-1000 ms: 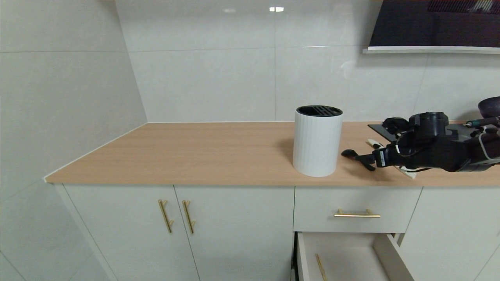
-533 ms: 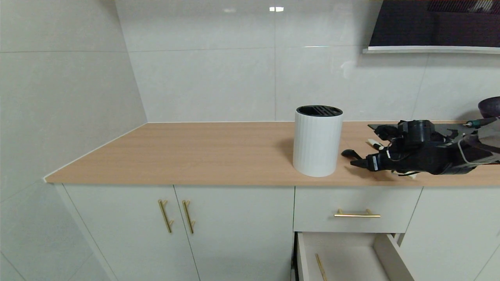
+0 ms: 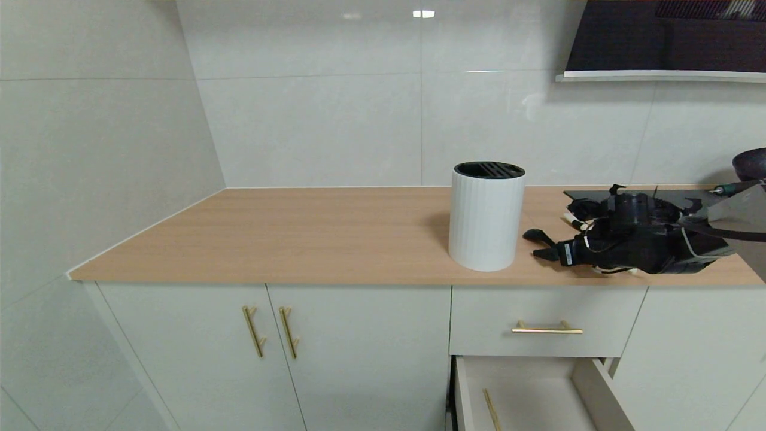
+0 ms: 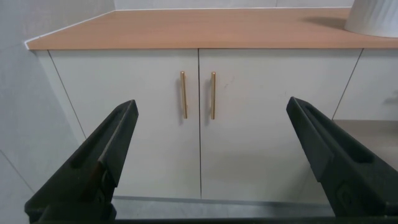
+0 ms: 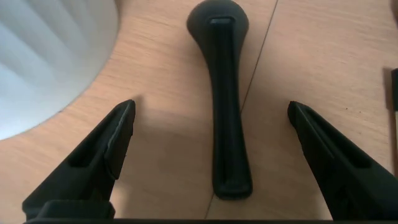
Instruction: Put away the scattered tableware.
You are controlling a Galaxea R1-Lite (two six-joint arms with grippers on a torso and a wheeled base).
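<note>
One white ribbed holder (image 3: 486, 224), one black utensil handle (image 5: 225, 106), perhaps two pale utensils (image 3: 573, 221), two drawers (image 3: 541, 311), two cupboard doors (image 3: 359, 353)

Bright, even light; glare on wall tiles (image 3: 335, 120); holder (image 5: 43, 56) seemingly blurred.

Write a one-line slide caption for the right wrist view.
Open right gripper straddling a black utensil handle that lies on the wooden counter beside the white ribbed holder.

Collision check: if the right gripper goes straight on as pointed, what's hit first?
Likely the black utensil handle, lying between the open jaws of the right gripper. The white holder sits just aside, clearance unclear.
</note>
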